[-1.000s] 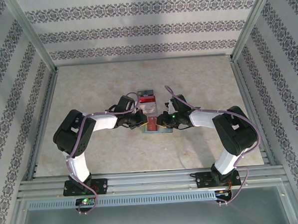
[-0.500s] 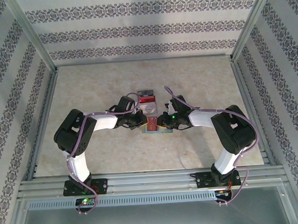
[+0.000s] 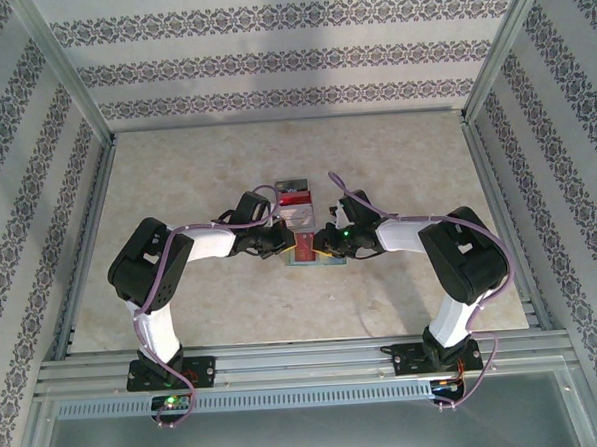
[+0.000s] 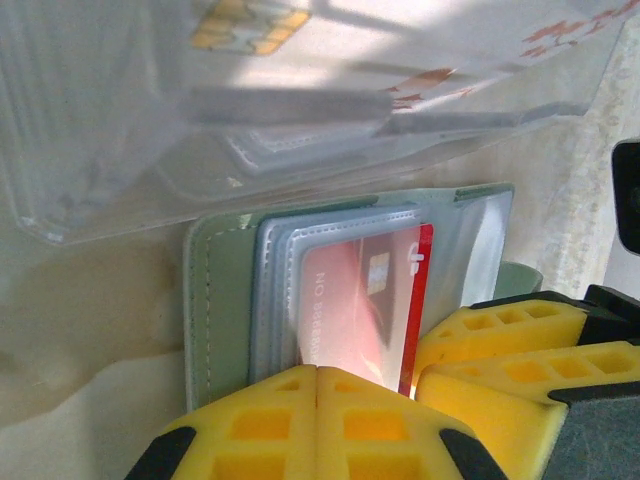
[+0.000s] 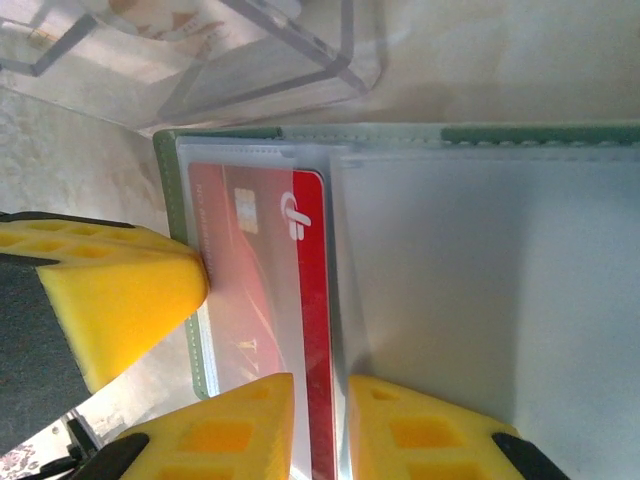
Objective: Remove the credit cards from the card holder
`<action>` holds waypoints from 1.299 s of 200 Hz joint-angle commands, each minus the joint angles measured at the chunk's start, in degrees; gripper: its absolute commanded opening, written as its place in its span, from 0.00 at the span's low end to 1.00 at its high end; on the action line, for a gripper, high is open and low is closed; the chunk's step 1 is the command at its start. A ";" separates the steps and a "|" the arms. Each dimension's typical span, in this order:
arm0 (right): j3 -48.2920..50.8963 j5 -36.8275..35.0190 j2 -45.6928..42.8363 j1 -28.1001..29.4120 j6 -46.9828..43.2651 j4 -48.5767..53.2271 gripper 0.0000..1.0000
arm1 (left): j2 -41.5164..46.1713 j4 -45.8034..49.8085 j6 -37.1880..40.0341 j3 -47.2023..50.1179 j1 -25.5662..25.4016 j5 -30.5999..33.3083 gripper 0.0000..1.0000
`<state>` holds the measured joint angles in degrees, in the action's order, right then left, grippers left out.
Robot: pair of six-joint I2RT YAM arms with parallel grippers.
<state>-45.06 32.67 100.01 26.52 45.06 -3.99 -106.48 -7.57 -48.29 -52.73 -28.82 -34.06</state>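
Observation:
The grey-green card holder (image 3: 321,261) lies open on the table between both arms. A red credit card (image 4: 365,300) sits in its clear pocket, one long edge poking out. My left gripper (image 4: 318,372) is shut, its yellow tips resting on the pocket's near end (image 3: 283,246). My right gripper (image 5: 320,420) stands over the holder (image 5: 480,300) with its jaws a narrow gap apart. The red card's (image 5: 260,260) exposed edge lies flat in that gap. The left gripper's fingertip (image 5: 120,290) touches the holder's left edge. The holder's green border (image 4: 215,300) shows beside the pockets.
A clear plastic box (image 3: 295,202) stands just beyond the holder, with a red card and pale cards in it. It shows close above the holder in both wrist views (image 4: 300,100) (image 5: 200,60). Metal rails (image 3: 306,361) run along the table's near edge.
The right arm has edged slightly down toward the holder. The left arm and the holder have not moved.

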 commanded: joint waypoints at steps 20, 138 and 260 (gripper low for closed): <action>0.12 1.39 2.29 0.55 1.92 -4.44 0.21 | -2.07 1.11 1.26 1.08 -0.37 1.46 0.01; 1.90 1.78 1.16 -0.55 1.79 -5.58 0.11 | -2.86 7.37 3.75 -0.59 -0.45 4.40 0.01; 5.67 3.10 -0.59 -2.74 1.34 -8.30 0.02 | -3.92 15.84 6.74 -3.12 -1.64 10.08 0.00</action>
<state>-41.21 35.66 100.84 24.93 46.59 -12.88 -107.04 0.03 -43.48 -56.84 -30.02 -29.80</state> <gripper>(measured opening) 0.046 0.057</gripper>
